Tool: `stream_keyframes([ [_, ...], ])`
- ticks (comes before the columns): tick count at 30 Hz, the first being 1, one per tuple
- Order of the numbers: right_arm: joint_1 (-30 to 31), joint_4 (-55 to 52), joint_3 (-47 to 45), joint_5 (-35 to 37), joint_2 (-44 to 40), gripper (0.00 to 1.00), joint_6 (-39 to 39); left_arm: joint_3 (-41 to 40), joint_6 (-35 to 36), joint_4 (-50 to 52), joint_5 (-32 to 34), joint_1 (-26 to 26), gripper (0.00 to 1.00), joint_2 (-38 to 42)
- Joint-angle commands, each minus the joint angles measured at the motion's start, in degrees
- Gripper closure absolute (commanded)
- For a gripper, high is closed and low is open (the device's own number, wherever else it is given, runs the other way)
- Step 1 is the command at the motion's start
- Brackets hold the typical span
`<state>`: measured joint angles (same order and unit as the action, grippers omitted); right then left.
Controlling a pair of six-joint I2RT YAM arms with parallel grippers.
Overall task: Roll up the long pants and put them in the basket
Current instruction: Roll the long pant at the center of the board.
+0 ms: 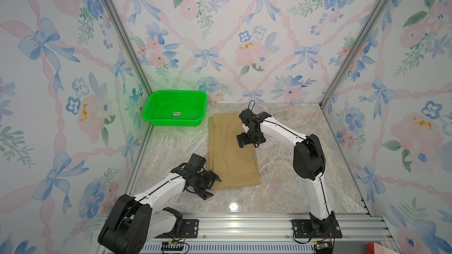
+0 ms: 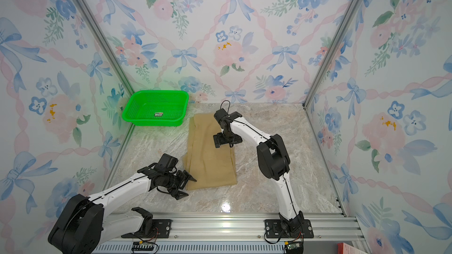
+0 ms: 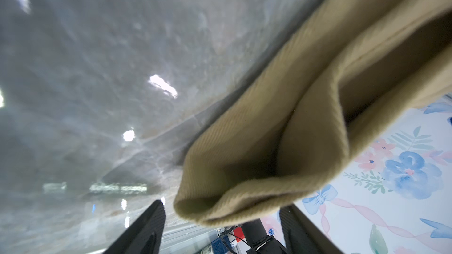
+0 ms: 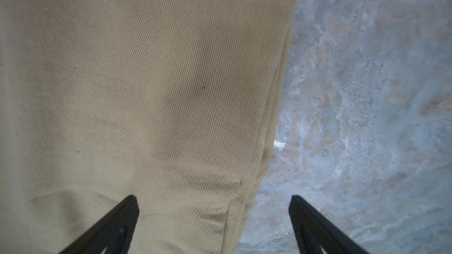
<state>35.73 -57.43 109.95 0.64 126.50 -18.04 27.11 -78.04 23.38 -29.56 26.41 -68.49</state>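
One pair of long pants (image 1: 232,152), folded lengthwise into a strip, flat on the tabletop (image 1: 281,186), long axis running from the front edge back toward the green basket (image 1: 175,120). Near left corner lying between the left jaws, spread apart, not yet pinching. Right jaws wide open too, hanging over the strip's right edge farther back. Left arm (image 1: 159,189) nearer the likely starting end for the roll.
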Motion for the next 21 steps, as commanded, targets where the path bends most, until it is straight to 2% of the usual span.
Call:
stream_keyframes([
  [1, 0.5, -0.8, -1.0, -0.3, -2.1, 0.0, -1.1, 0.6, -0.6, 0.6, 3.1, 1.0, 0.28, -1.4],
  [5, 0.7, -0.6, -1.3, -0.3, -2.5, 0.0, -1.0, 0.0, -1.3, -1.8, 6.0, 1.0, 0.5, -3.3],
  [8, 0.7, -0.1, -2.4, -0.3, -3.3, 0.0, -1.1, -0.2, -1.8, -3.3, 8.2, 0.9, 0.55, -5.0],
  [9, 0.7, 0.2, -2.7, -0.3, -3.6, 0.0, -1.1, -0.1, -1.9, -3.5, 9.0, 0.9, 0.61, -5.3],
  [11, 0.6, 0.2, -3.2, -0.3, -4.0, 0.0, -1.1, 0.6, -1.6, -2.4, 10.9, 1.0, 0.77, -6.1],
  [13, 0.7, 0.3, -3.7, -0.4, -4.4, 0.0, -1.0, 1.0, -1.7, -0.8, 11.9, 0.9, 1.0, -6.6],
  [19, 0.8, 1.0, -5.4, -0.3, -5.6, 0.0, -0.9, 0.7, -2.5, 6.4, 16.5, 0.9, 1.0, -1.7],
  [20, 0.8, 1.2, -5.7, -0.4, -5.8, 0.0, -1.0, 0.4, -3.4, 7.3, 17.0, 0.9, 0.75, -0.3],
  [21, 0.8, 1.5, -6.2, -0.4, -6.0, 0.0, -1.0, 0.2, -4.4, 8.6, 17.5, 0.9, 0.38, 0.7],
])
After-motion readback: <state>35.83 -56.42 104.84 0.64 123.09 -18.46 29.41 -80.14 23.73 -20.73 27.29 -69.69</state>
